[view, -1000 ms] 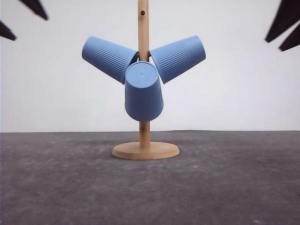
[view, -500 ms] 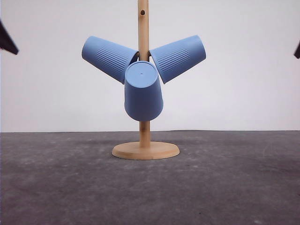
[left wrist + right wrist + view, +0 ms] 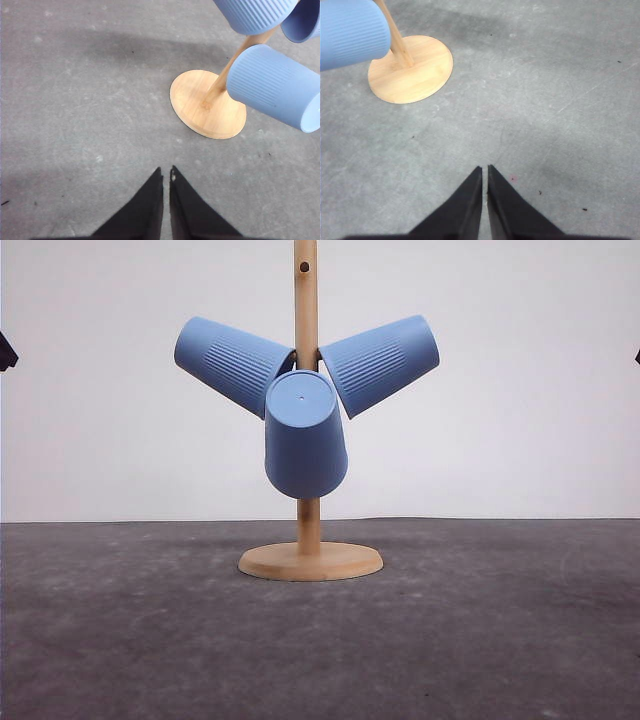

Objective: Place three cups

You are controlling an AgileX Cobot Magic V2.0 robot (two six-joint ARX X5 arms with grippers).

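Cups hang mouth-inward on the wooden stand [image 3: 309,562] at table [image 3: 120,640] centre: the left cup [image 3: 233,364] at ten o'clock off the post, the right cup [image 3: 380,363] at two o'clock, the front cup [image 3: 305,435] at six, its flat bottom facing the camera. They look light, stiff and smooth-ribbed, likely best taken across the ribbed wall. Left gripper [image 3: 166,175] and right gripper [image 3: 484,172] each have fingertips pressed together, empty, above bare table near the base.
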